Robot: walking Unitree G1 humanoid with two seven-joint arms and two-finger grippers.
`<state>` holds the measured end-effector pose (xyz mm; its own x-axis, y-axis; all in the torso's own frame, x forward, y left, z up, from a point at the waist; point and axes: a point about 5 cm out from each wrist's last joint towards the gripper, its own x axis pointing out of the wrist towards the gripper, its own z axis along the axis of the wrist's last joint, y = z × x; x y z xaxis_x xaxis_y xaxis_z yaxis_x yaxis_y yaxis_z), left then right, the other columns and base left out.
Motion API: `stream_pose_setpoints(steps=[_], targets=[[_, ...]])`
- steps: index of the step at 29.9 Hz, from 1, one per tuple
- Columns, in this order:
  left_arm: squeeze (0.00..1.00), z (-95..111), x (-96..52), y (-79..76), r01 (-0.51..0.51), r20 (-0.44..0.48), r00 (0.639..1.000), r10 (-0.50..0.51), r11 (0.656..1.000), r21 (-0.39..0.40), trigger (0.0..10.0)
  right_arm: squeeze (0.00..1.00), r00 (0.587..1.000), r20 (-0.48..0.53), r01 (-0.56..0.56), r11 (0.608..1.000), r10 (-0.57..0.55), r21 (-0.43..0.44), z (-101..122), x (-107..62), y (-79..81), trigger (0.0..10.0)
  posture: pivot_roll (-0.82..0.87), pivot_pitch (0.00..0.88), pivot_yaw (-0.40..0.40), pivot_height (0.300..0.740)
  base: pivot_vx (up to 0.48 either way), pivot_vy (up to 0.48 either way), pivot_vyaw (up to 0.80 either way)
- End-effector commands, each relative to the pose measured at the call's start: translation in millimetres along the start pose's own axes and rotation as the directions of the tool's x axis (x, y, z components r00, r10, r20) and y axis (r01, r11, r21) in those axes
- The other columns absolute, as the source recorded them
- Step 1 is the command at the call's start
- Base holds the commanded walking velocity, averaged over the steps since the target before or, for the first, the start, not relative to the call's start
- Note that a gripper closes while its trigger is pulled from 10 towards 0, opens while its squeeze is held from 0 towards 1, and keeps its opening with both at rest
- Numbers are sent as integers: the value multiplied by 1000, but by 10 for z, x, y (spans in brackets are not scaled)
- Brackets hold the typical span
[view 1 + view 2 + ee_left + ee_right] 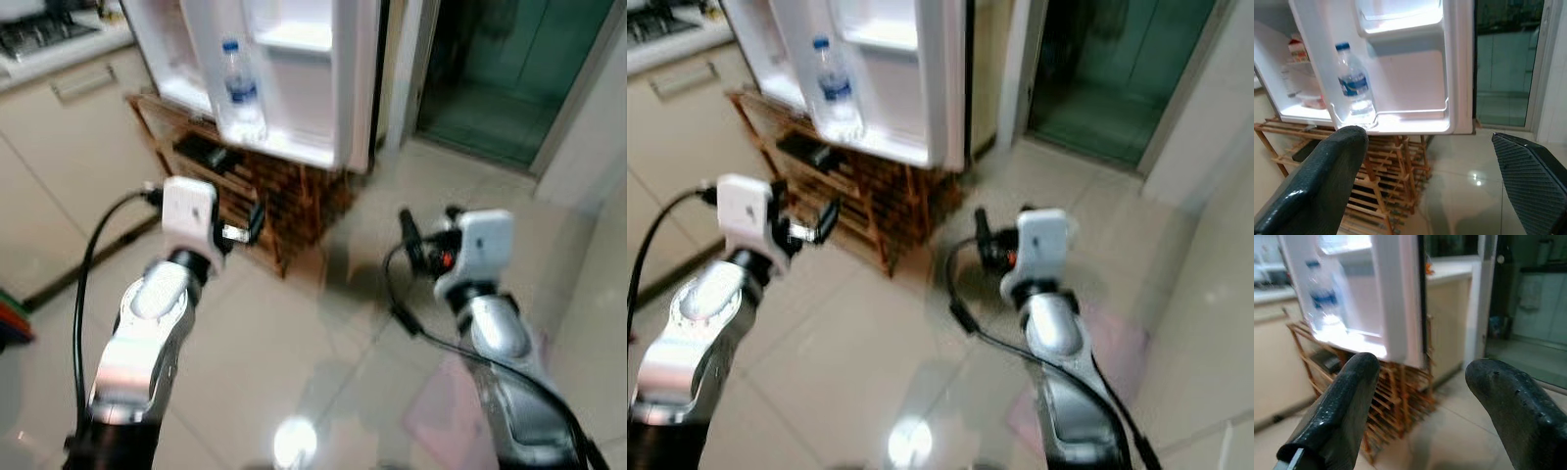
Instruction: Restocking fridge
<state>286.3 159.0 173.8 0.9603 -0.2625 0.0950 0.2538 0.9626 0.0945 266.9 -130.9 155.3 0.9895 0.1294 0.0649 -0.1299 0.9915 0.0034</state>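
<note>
blue-labelled water bottle [1354, 88] in fridge door [1415, 73]; print unreadable.

A water bottle [835, 90] stands, somewhat blurred, in the open fridge door [884, 78].

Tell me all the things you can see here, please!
Fridge door: one, white, open, ahead of the robot.
Water bottle: one, clear with blue cap and label, upright in the door's bottom shelf.
Wooden rack: one, brown, on the floor beneath the door.
Dark object: one, black, on the rack; too blurred to name.
Cabinet: one, cream, left of the rack.
Stove: one, dark, on the counter at far left.
Glass door: one, greenish, at right.
Left gripper: black fingers, open, empty.
Right gripper: black fingers, open, empty.
</note>
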Motion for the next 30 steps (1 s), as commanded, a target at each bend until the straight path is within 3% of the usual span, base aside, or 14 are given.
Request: stream_pose_setpoints(steps=[1,7,13,26,30], targets=[[0,45,0,67,-20,20,1000,20,1000,-5,10000,0,1000,13,-13,1000,13,10,40,27,35,10000,46,0,87,740,368,0,0],[0,45,38,35,0,18,1000,0,1000,-10,10000,0,1000,13,-11,1000,10,9,41,21,36,10000,41,2,92,740,423,0,158],[0,54,67,-2,30,21,999,-30,1000,3,10000,0,1000,14,-9,1000,8,19,51,9,69,10000,32,12,97,740,433,0,800],[0,16,119,-50,51,4,999,-52,999,10,10000,0,1000,13,3,1000,-3,18,59,-16,40,10000,11,22,90,740,434,0,0],[0,21,140,-82,66,8,998,-66,998,6,10000,0,998,22,57,998,-57,-5,85,-7,-47,10000,9,27,84,740,434,0,0]])
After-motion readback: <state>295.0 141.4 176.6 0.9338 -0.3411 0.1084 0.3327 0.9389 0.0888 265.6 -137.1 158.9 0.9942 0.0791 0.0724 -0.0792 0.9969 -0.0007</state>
